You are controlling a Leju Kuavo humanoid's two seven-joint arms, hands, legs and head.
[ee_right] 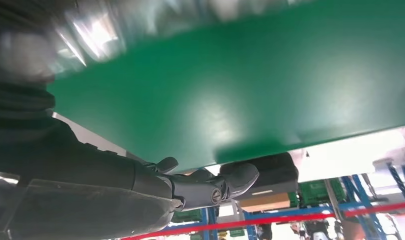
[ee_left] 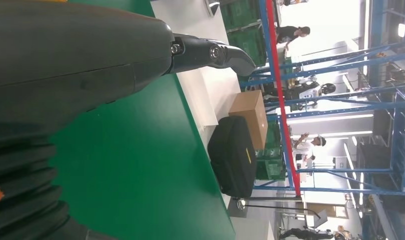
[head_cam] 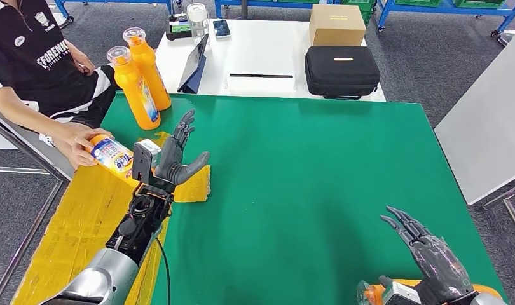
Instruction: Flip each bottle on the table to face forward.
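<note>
Two orange bottles [head_cam: 139, 89] [head_cam: 151, 67] stand upright at the far left corner of the green table [head_cam: 318, 178]. A person's hand [head_cam: 74, 143] at the left edge holds a third orange bottle [head_cam: 110, 154] on its side, label showing. My left hand [head_cam: 178, 155] hovers just right of that bottle, open, fingers spread, holding nothing; its thumb [ee_left: 210, 52] shows over the green surface. My right hand [head_cam: 426, 251] is open at the near right corner, empty. Another orange bottle [head_cam: 370, 293] lies under that wrist, mostly hidden.
A yellow patch [head_cam: 194, 184] lies under my left hand, and a yellow taped strip [head_cam: 77, 222] runs along the left edge. Behind stands a white table with a black case [head_cam: 342, 70], a cardboard box [head_cam: 336, 24] and a tablet [head_cam: 194, 62]. Another white table [head_cam: 490, 121] stands right.
</note>
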